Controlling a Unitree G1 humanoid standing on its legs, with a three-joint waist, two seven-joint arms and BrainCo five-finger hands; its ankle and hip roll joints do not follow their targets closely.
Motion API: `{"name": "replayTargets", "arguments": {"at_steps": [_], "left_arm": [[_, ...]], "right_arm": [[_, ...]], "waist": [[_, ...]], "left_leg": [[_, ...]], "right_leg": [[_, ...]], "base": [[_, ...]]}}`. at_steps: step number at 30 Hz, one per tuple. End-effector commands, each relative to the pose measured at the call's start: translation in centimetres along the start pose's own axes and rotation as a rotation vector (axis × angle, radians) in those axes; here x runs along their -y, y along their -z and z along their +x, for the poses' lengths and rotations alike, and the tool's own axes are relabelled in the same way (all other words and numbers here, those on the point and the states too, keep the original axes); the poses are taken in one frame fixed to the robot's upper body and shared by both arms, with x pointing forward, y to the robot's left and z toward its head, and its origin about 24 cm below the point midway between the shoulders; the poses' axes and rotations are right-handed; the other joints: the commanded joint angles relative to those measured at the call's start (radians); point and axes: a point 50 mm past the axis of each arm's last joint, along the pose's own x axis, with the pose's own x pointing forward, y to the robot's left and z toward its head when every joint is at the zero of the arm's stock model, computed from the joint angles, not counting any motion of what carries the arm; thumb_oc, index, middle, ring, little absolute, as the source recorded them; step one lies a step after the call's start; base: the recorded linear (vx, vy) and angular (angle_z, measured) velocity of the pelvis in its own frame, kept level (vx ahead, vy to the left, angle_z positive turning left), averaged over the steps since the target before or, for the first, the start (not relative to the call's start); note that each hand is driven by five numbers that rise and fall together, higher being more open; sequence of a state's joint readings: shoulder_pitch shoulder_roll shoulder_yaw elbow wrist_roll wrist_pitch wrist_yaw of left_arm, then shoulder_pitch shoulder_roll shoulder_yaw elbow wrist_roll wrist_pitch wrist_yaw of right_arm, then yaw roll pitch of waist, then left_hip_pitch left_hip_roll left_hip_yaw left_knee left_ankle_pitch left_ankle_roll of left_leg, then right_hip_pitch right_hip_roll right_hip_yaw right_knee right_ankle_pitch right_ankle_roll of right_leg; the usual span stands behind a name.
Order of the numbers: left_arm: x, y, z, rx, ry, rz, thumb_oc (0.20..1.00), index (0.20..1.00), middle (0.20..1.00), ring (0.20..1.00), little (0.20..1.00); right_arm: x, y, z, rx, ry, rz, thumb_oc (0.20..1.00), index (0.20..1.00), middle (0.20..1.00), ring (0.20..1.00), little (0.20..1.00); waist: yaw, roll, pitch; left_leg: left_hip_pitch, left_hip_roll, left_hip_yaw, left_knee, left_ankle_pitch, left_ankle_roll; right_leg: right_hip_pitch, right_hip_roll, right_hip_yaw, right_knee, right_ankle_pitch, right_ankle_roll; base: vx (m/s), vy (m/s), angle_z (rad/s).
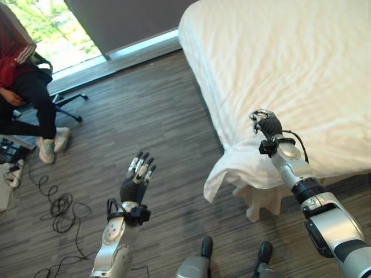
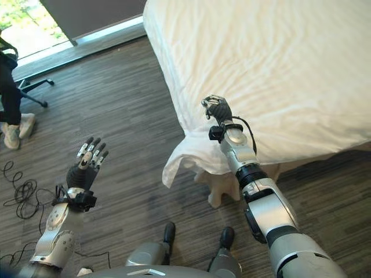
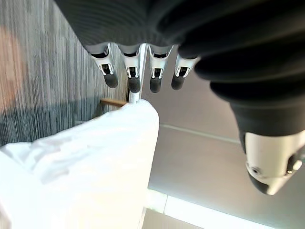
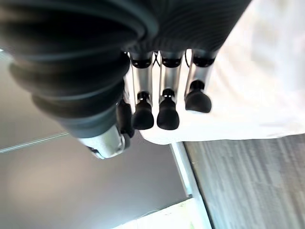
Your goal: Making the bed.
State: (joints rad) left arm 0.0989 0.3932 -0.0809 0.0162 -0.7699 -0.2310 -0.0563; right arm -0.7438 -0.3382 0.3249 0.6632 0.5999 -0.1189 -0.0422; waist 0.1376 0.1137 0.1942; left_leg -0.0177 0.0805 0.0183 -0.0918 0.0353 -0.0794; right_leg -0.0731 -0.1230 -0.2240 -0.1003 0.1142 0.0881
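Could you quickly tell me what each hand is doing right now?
Left hand: open, fingers straight, over the floor, holding nothing.
Right hand: fingers curled above the bed, holding nothing.

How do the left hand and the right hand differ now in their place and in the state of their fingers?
The left hand hangs over the floor with straight fingers; the right hand is above the bed near its corner, fingers curled. Both hold nothing.

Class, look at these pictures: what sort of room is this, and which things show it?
Probably a bedroom or a mock-up of one: a bed with a white sheet hanging off its corner, wood-look flooring and a large window.
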Motion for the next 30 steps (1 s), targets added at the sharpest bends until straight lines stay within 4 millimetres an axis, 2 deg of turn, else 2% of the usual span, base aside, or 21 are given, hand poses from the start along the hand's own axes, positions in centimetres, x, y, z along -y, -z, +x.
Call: {"name": "replayTargets", "arguments": {"at_steps": [1, 10, 11, 12, 13, 15, 17, 19, 22, 25, 26, 27, 28, 29, 30], "left_arm": [[0.4, -0.9, 0.4, 0.044, 0.058, 0.047, 1.0, 1.0, 1.0, 1.0, 1.0], [2.1, -0.4, 1.1, 0.046, 0.109, 0.022, 1.0, 1.0, 1.0, 1.0, 1.0], [2.1, -0.4, 1.2, 0.046, 0.11, 0.027, 1.0, 1.0, 1.0, 1.0, 1.0], [2.1, -0.4, 1.2, 0.044, 0.115, 0.038, 1.0, 1.0, 1.0, 1.0, 1.0], [2.1, -0.3, 1.2, 0.042, 0.115, 0.05, 1.0, 1.0, 1.0, 1.0, 1.0], [2.0, -0.8, 1.6, 0.052, 0.127, 0.099, 1.0, 1.0, 1.0, 1.0, 1.0], [1.8, -1.2, 2.1, 0.061, 0.128, 0.168, 1.0, 1.0, 1.0, 1.0, 1.0], [1.3, -1.8, 2.5, 0.071, 0.132, 0.279, 1.0, 1.0, 1.0, 1.0, 1.0], [0.9, -2.4, 3.2, 0.073, 0.139, 0.398, 1.0, 1.0, 1.0, 1.0, 1.0], [0.3, -2.8, 3.6, 0.05, 0.152, 0.562, 1.0, 1.0, 1.0, 1.0, 1.0], [-0.2, -3.3, 4.1, 0.032, 0.161, 0.727, 1.0, 1.0, 1.0, 1.0, 1.0], [-0.2, -3.2, 4.1, 0.031, 0.162, 0.728, 1.0, 1.0, 1.0, 1.0, 1.0], [-0.6, -3.4, 4.3, 0.013, 0.159, 0.812, 1.0, 1.0, 1.0, 1.0, 1.0], [-0.8, -3.5, 4.4, 0.014, 0.155, 0.828, 1.0, 1.0, 1.0, 1.0, 1.0], [-1.1, -3.5, 4.7, -0.012, 0.156, 0.919, 1.0, 1.0, 1.0, 1.0, 1.0]], "right_arm": [[-2.0, -1.2, 0.3, 0.094, -0.064, 0.062, 0.2, 0.2, 0.2, 0.2, 0.2], [-1.8, -0.1, -0.1, 0.059, -0.053, 0.054, 0.2, 0.2, 0.2, 0.2, 0.2], [-1.9, -0.2, -0.1, 0.062, -0.059, 0.043, 0.322, 0.322, 0.322, 0.322, 0.322], [-2.1, -0.3, -0.2, 0.068, -0.077, 0.032, 0.514, 0.514, 0.514, 0.514, 0.514], [-2.4, -0.2, -0.4, 0.07, -0.091, 0.024, 1.0, 1.0, 1.0, 1.0, 1.0], [-3.0, -1.2, -1.3, 0.137, -0.14, 0.011, 1.0, 1.0, 1.0, 1.0, 1.0], [-3.4, -1.6, -2.8, 0.201, -0.17, 0.075, 1.0, 1.0, 1.0, 1.0, 1.0], [-2.9, -2.0, -4.6, 0.261, -0.197, 0.15, 1.0, 1.0, 1.0, 1.0, 1.0], [-1.8, -2.5, -7.7, 0.331, -0.234, 0.168, 1.0, 1.0, 1.0, 1.0, 1.0], [0.1, -1.8, -10.9, 0.327, -0.216, 0.208, 1.0, 1.0, 1.0, 1.0, 1.0], [1.5, -0.4, -13.6, 0.284, -0.166, 0.255, 1.0, 1.0, 1.0, 1.0, 1.0], [1.5, -0.3, -13.6, 0.283, -0.166, 0.256, 1.0, 1.0, 1.0, 1.0, 1.0], [2.7, 0.1, -14.6, 0.264, -0.105, 0.244, 1.0, 1.0, 1.0, 1.0, 1.0], [2.7, 0.3, -15.0, 0.256, -0.104, 0.251, 1.0, 1.0, 1.0, 1.0, 1.0], [3.6, 1.1, -15.6, 0.227, -0.049, 0.273, 1.0, 1.0, 1.0, 1.0, 1.0]], "waist": [[0.005, -0.057, -0.038], [-0.035, -0.047, -0.031], [-0.038, -0.047, -0.03], [-0.042, -0.046, -0.028], [-0.047, -0.047, -0.028], [-0.071, -0.05, -0.025], [-0.095, -0.053, -0.024], [-0.126, -0.057, -0.025], [-0.175, -0.062, -0.025], [-0.221, -0.065, -0.029], [-0.265, -0.066, -0.032], [-0.264, -0.067, -0.033], [-0.283, -0.066, -0.029], [-0.287, -0.067, -0.033], [-0.299, -0.068, -0.033]], "left_leg": [[0.009, -0.015, -0.021, 0.005, 0.017, 0.025], [0.016, -0.022, -0.003, 0.005, 0.008, 0.026], [0.016, -0.022, 0.0, 0.005, 0.008, 0.026], [0.017, -0.022, 0.004, 0.005, 0.007, 0.026], [0.02, -0.021, 0.009, 0.005, 0.005, 0.026], [0.027, -0.02, 0.022, 0.005, 0.0, 0.027], [0.034, -0.017, 0.036, 0.005, -0.006, 0.027], [0.042, -0.013, 0.052, 0.005, -0.012, 0.026], [0.054, -0.008, 0.081, 0.005, -0.021, 0.025], [0.065, -0.003, 0.106, 0.005, -0.029, 0.023], [0.074, 0.001, 0.128, 0.005, -0.036, 0.02], [0.074, 0.001, 0.128, 0.005, -0.036, 0.02], [0.081, 0.004, 0.138, 0.005, -0.042, 0.019], [0.077, 0.003, 0.141, 0.005, -0.039, 0.019], [0.078, 0.004, 0.148, 0.005, -0.04, 0.018]], "right_leg": [[-0.023, -0.019, 0.042, 0.041, 0.018, 0.019], [-0.028, -0.023, 0.064, 0.04, 0.019, 0.02], [-0.029, -0.023, 0.065, 0.04, 0.02, 0.02], [-0.031, -0.023, 0.068, 0.041, 0.02, 0.02], [-0.03, -0.022, 0.073, 0.04, 0.02, 0.02], [-0.033, -0.018, 0.087, 0.04, 0.021, 0.02], [-0.037, -0.014, 0.102, 0.041, 0.021, 0.021], [-0.041, -0.01, 0.117, 0.042, 0.018, 0.023], [-0.046, -0.004, 0.141, 0.043, 0.018, 0.025], [-0.051, 0.002, 0.161, 0.043, 0.018, 0.029], [-0.059, 0.007, 0.181, 0.044, 0.022, 0.033], [-0.059, 0.007, 0.182, 0.044, 0.022, 0.033], [-0.058, 0.012, 0.191, 0.045, 0.02, 0.035], [-0.065, 0.011, 0.195, 0.045, 0.023, 0.035], [-0.069, 0.013, 0.199, 0.046, 0.024, 0.036]], "base": [[0.02, -0.005, -0.13], [0.01, 0.01, -0.1], [0.0, 0.016, -0.07], [0.02, 0.015, -0.03], [0.0, 0.0, 0.0], [0.03, 0.018, -0.04], [0.03, 0.021, -0.17], [0.03, 0.026, -0.15], [0.03, 0.035, -0.25], [0.04, 0.031, -0.42], [0.03, 0.032, -0.45], [0.03, 0.035, -0.36], [0.01, 0.015, -0.21], [0.01, 0.016, -0.29], [-0.01, 0.012, -0.32]]}}
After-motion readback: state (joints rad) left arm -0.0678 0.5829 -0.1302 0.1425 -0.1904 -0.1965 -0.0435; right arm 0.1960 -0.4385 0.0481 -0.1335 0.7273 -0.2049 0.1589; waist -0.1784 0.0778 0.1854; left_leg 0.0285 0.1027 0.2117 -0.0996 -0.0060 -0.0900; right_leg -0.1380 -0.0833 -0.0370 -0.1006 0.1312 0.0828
